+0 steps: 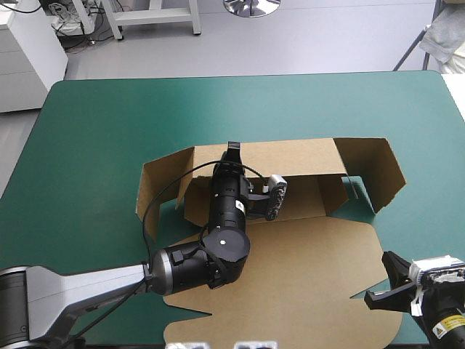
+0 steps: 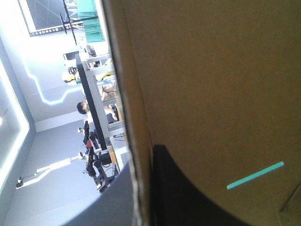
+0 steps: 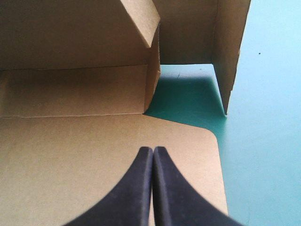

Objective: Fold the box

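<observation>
The brown box (image 1: 290, 269) lies mid-table, its broad flat panel toward the near edge and its rear wall (image 1: 298, 156) and side flaps raised. My left gripper (image 1: 232, 150) reaches over the box to the top edge of the rear wall. In the left wrist view the board (image 2: 211, 70) fills the right two thirds of the picture, its edge running between my left gripper's (image 2: 141, 193) fingers, one black finger (image 2: 188, 197) lying against its inner face. My right gripper (image 1: 383, 280) hovers at the flat panel's near right corner. It (image 3: 153, 149) is shut, with nothing held, above the panel (image 3: 70, 155).
The right side flap (image 3: 230, 47) stands upright ahead of my right gripper, with bare teal-green cover (image 3: 268, 117) to its right. The table's far half (image 1: 240, 102) is open cover. The left arm's body (image 1: 196, 262) lies across the flat panel.
</observation>
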### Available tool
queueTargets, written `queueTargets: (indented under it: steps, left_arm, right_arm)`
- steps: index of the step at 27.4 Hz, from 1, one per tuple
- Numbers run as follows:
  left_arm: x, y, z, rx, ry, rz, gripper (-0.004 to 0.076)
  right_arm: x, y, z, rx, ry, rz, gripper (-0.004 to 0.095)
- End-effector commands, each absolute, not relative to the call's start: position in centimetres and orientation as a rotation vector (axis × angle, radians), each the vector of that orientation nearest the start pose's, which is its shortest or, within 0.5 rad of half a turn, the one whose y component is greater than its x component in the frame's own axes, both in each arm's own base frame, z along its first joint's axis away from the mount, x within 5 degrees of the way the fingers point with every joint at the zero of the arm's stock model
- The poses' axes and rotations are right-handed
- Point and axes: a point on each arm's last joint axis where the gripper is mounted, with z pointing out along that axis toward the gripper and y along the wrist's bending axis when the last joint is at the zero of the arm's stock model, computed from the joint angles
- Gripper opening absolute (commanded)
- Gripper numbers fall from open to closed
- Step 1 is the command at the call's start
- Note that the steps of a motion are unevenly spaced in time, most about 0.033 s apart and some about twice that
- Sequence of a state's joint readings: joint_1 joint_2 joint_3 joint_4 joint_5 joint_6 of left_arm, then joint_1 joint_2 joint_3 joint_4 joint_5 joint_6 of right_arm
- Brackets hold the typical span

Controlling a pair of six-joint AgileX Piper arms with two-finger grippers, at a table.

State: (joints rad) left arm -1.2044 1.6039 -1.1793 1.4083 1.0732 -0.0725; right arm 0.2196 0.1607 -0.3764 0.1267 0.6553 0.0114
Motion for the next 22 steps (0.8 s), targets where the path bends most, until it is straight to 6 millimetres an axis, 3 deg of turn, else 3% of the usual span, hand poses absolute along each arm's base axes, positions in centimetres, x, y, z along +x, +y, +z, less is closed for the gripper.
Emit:
queueTargets:
  steps: [1,4,7,13,18,20,21,22]
  left_arm:
    - [18.8,-27.2,33.8,1.490,1.192,1.130,-0.0010]
    - [18.8,-27.4,33.7,1.495,1.196,1.104,-0.0010]
    - [18.8,-27.4,33.6,1.496,1.196,1.092,-0.0010]
    - [18.8,-27.4,33.6,1.498,1.195,1.089,-0.0010]
    - [18.9,-27.4,33.6,1.499,1.201,1.087,-0.0010]
    - [18.9,-27.4,33.6,1.499,1.201,1.087,-0.0010]
    - [18.9,-27.4,33.6,1.499,1.201,1.087,-0.0010]
    - [18.9,-27.4,33.6,1.499,1.201,1.087,-0.0010]
  right_arm:
    - [4.9,1.9,28.8,-0.122,1.854,0.338,-0.0015]
    - [5.3,2.1,30.2,-0.116,1.848,0.354,-0.0015]
    - [6.0,2.2,33.5,-0.120,1.827,0.354,-0.0015]
    - [10.2,3.1,40.3,-0.228,1.911,0.266,-0.0017]
    - [16.0,4.2,45.5,-0.342,1.899,0.157,-0.0017]
    - [20.0,4.6,47.5,-0.359,1.918,0.072,-0.0017]
    - [23.0,4.9,48.4,-0.374,1.947,0.020,-0.0017]
    - [24.2,5.1,48.6,-0.379,1.960,0.001,-0.0017]
